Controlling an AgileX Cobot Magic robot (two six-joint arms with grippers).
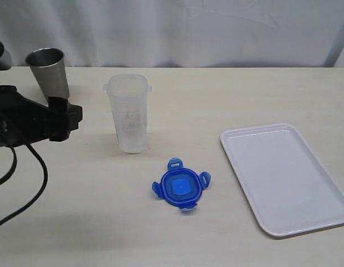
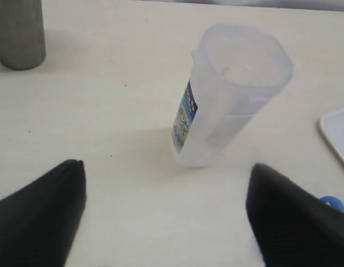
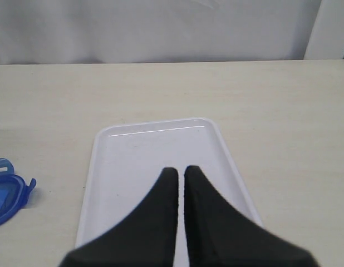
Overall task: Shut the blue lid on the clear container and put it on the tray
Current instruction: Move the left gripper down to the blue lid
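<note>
Black cable (image 1: pixel 45 181) loops off the left arm at the near left edge of the exterior view, and the left gripper (image 2: pixel 167 167) points across the table (image 1: pixel 77 233) toward the clear container (image 1: pixel 129 114). From that side its jaws are hard to read. The left wrist view shows the two fingers set wide apart with nothing between them, and the container stands just beyond their tips. Behind the arm, a steel cup (image 1: pixel 48 72) stands upright near the table's back edge. To its right the clear container stands upright and uncovered on the table; only the left wrist view shows the printed label (image 2: pixel 185 117) on its side. Next, nearer the front, the blue lid (image 1: pixel 181 187) lies flat on the table, apart from the container, its four tabs splayed out. Farthest right lies the white tray (image 1: pixel 283 178), well apart from the container. The right gripper (image 3: pixel 181 169) is out of the exterior view. Its wrist view shows the fingers pressed almost together, gripping nothing, over one end of the tray, well clear of it.
</note>
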